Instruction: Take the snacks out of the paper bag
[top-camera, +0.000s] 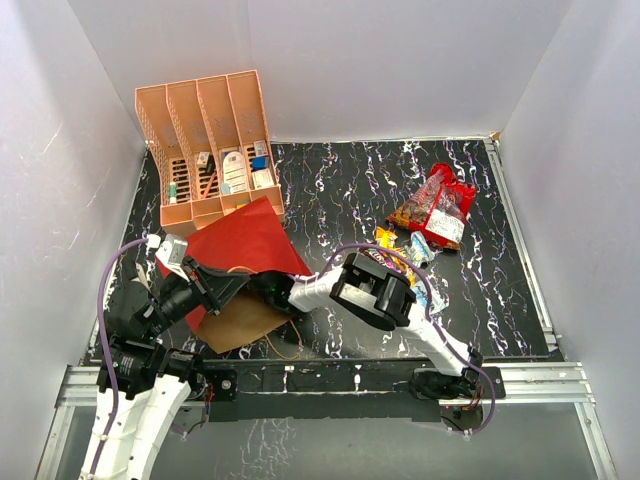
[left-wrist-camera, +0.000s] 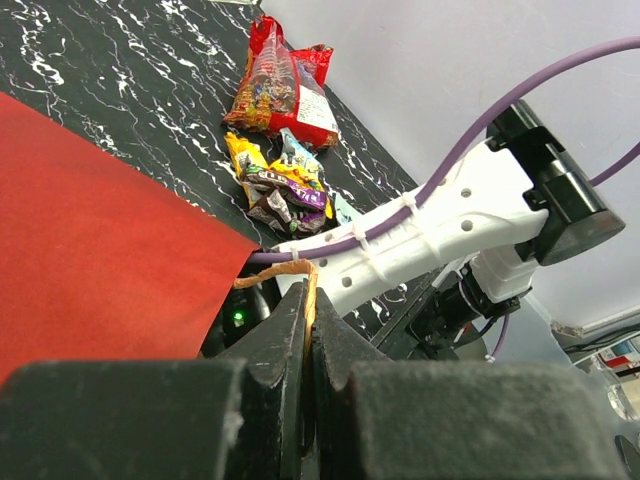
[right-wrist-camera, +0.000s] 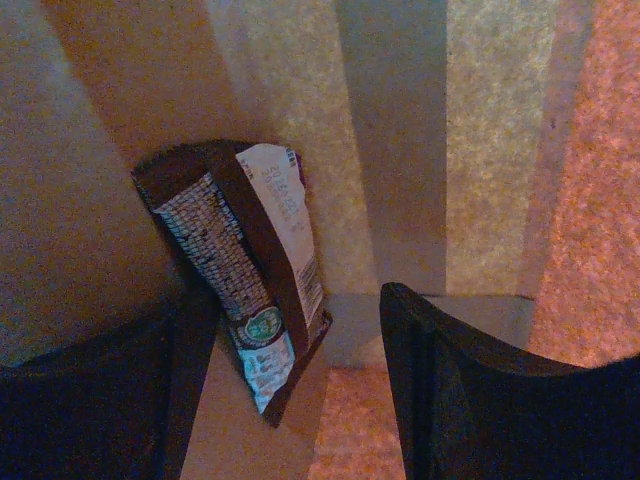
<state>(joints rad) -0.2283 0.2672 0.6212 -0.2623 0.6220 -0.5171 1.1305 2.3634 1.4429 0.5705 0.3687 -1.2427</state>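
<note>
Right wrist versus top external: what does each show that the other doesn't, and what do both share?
Only right wrist: a brown packet lying in the paper bag's kraft interior, just ahead of the open right claw. Only top external: the red-and-clear sweets bag and small packets out on the table, the peach file rack, and the left claw shut on the bag's handle. Both: the paper bag itself, inside versus its red outside.

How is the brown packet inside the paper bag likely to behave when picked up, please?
The packet looks thin and creased, so probably light and floppy. It seems to lean against the paper bag, so a nudge may tip it over.
</note>
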